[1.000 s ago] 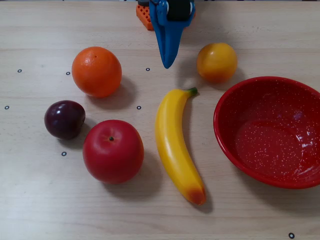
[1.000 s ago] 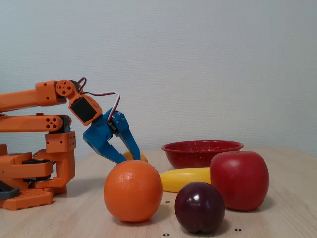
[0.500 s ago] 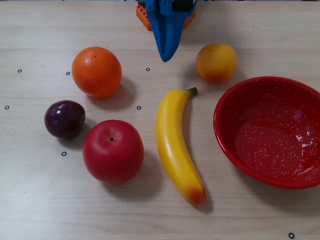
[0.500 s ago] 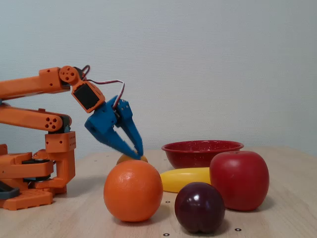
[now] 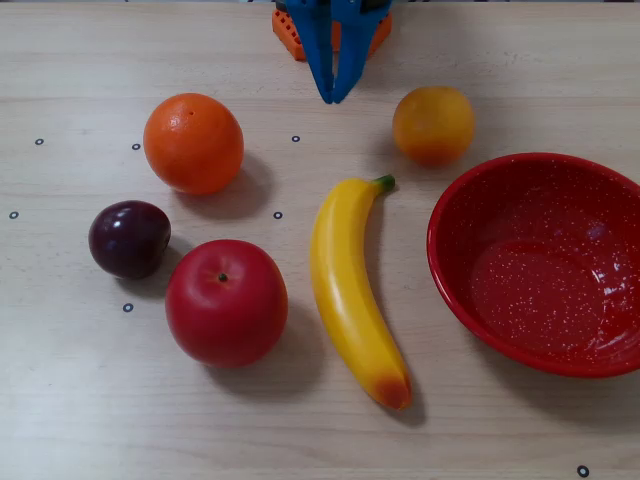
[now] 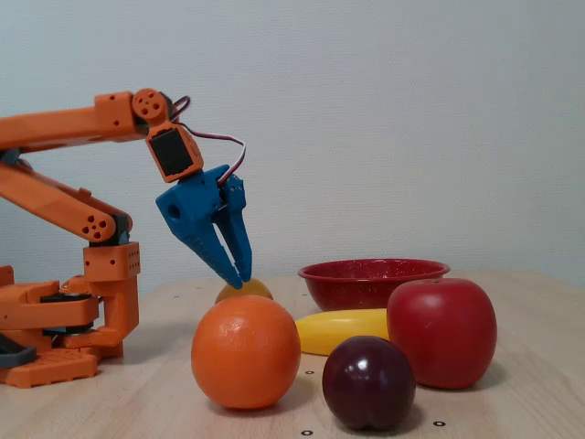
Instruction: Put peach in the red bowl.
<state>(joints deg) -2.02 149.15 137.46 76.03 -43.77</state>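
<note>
The peach sits on the table just beyond the red bowl, apart from it. In the side-on fixed view only the top of the peach shows behind the orange, with the red bowl to its right. My blue gripper hangs at the top edge of the top-down fixed view, left of the peach and clear of it. From the side, the gripper points steeply down above the table. It is slightly open and holds nothing.
An orange, a dark plum, a red apple and a banana lie left of the bowl. The banana's stem end is nearest the peach. The arm's orange base stands at the left in the side-on view.
The gripper has risen and drawn back toward the base, tilting to point more steeply down. Its jaws have parted a little. The fruits and bowl have not moved.
</note>
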